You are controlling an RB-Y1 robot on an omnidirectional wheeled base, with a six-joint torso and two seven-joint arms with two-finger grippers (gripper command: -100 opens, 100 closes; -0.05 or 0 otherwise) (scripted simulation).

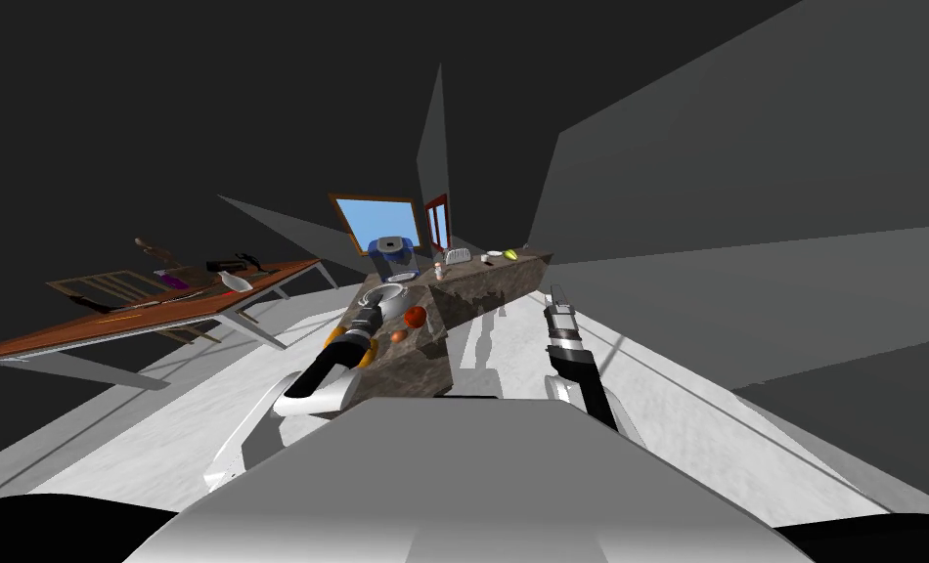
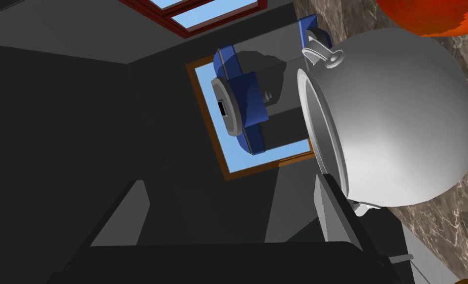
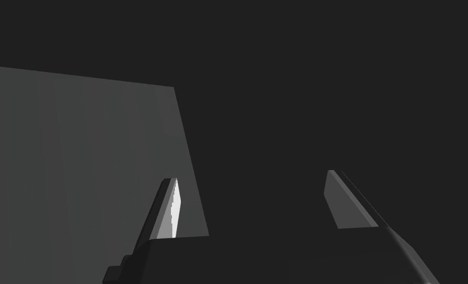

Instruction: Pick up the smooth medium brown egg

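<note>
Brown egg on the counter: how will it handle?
Smooth and rounded, the egg will likely roll on the flat counter if nudged. Thin blades of the left hand may slip on its curve. Being an egg, probably fragile.

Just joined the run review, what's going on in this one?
The left gripper, fingers open and holding nothing, is out over the marbled counter, right beside a grey pot. The brown egg lies on the counter next to a red-orange fruit, nearer the robot than the pot, not yet grasped. The right gripper, also open and empty, is held off the counter's right side.
</note>
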